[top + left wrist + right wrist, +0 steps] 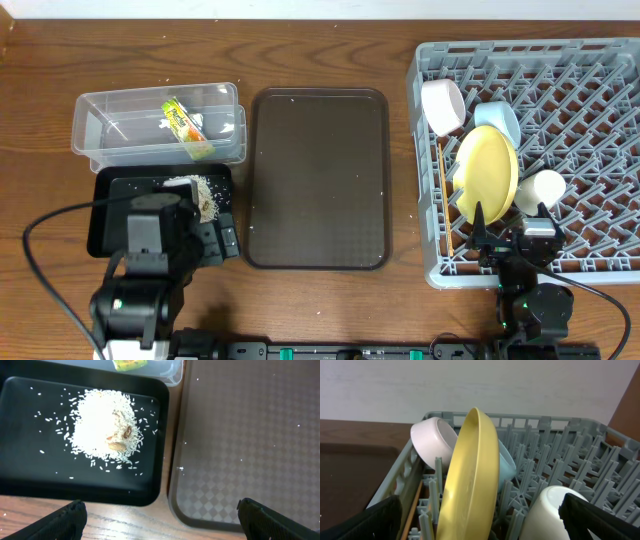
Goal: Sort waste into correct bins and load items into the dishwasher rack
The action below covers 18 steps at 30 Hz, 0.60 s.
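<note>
Your grey rack (600,120) stands at the right of the bench (330,30); at left are the clear tub (100,115) and the black tray (30,470). Racked: yellow plate (487,175) on edge, white bowl (442,103), blue bowl (500,120), cup (545,190), chopsticks (441,185). The wrapper (186,128) lies in the tub, rice scraps (102,425) in the tray. Left claw (162,517) and right claw (480,520) gape wide, empty.

Dark wood table (300,50), grain running left to right. Directly on it, from the left: a clear tub (110,125) at the back, w/ a black tray (108,215) right in front, close against it; a brown serving tray (317,180) in the middle, just beside both; a big grey rack (520,47) on the right, near the brown one but apart. A black cable (40,270) loops over the wood at front left.
</note>
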Each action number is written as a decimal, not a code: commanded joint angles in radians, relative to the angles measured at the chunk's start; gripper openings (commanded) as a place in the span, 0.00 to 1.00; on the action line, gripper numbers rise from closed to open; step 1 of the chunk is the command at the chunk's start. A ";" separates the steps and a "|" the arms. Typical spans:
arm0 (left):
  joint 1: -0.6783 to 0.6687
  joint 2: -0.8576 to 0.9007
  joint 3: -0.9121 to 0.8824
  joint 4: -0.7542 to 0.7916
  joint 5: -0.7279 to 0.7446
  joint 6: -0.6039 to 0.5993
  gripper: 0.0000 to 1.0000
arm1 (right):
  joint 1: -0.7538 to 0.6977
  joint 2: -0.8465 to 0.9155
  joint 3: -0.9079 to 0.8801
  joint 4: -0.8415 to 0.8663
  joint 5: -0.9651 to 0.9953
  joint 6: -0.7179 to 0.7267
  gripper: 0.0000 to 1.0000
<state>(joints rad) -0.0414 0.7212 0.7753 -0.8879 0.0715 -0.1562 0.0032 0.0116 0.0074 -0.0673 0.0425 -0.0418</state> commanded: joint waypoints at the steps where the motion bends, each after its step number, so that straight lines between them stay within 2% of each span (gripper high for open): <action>1: -0.004 -0.064 -0.024 0.020 -0.013 0.007 0.98 | 0.010 -0.006 -0.002 -0.003 0.013 -0.016 0.99; 6: -0.003 -0.208 -0.145 0.161 -0.032 0.026 0.99 | 0.010 -0.006 -0.002 -0.003 0.012 -0.016 0.99; 15: -0.003 -0.510 -0.538 0.613 -0.034 0.025 0.98 | 0.010 -0.006 -0.002 -0.003 0.013 -0.016 0.99; 18: -0.003 -0.607 -0.636 0.718 -0.034 0.025 0.98 | 0.010 -0.006 -0.002 -0.003 0.013 -0.016 0.99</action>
<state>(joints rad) -0.0414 0.1890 0.2020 -0.2237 0.0486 -0.1486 0.0032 0.0116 0.0071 -0.0673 0.0452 -0.0418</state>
